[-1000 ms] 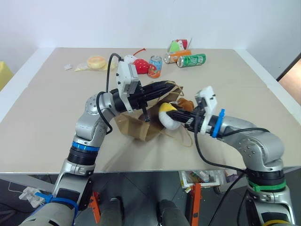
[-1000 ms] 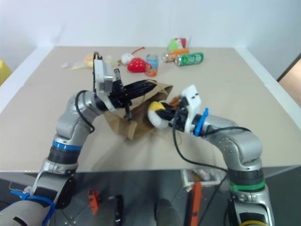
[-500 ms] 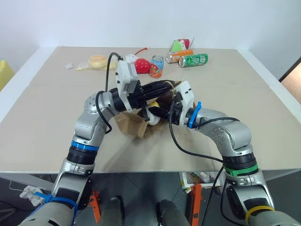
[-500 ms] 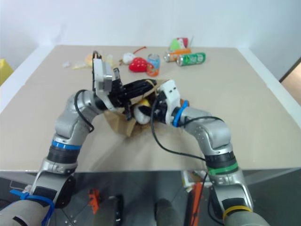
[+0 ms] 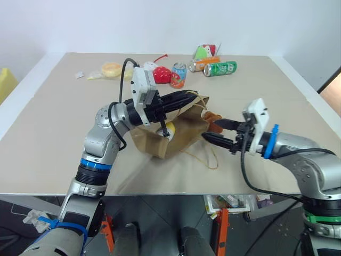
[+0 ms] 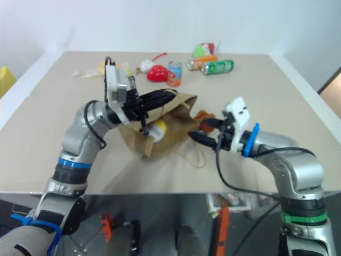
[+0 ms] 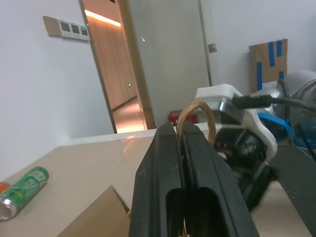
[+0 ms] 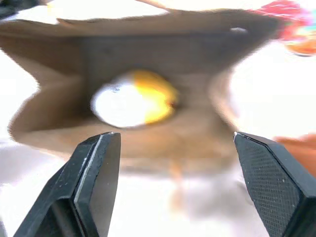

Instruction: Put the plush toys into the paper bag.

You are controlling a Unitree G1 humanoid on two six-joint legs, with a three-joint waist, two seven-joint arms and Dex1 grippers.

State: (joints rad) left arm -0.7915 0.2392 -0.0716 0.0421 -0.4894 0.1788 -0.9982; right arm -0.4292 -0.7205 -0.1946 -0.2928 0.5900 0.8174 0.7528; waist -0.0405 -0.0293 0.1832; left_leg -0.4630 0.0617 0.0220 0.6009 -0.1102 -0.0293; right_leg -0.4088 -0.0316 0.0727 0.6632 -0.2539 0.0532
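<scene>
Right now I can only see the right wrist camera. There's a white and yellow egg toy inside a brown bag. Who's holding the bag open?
Observer: The left gripper is shut on the paper bag's handle, holding the paper bag open.
Operator: Where's the furry brown toy?
Observer: The brown plush toy lies on the table, beside the bag on the right gripper's side.
Operator: Is my hand empty?
Observer: Yes, the right gripper is open and empty, clear of the bag; the egg toy sits inside.
</scene>
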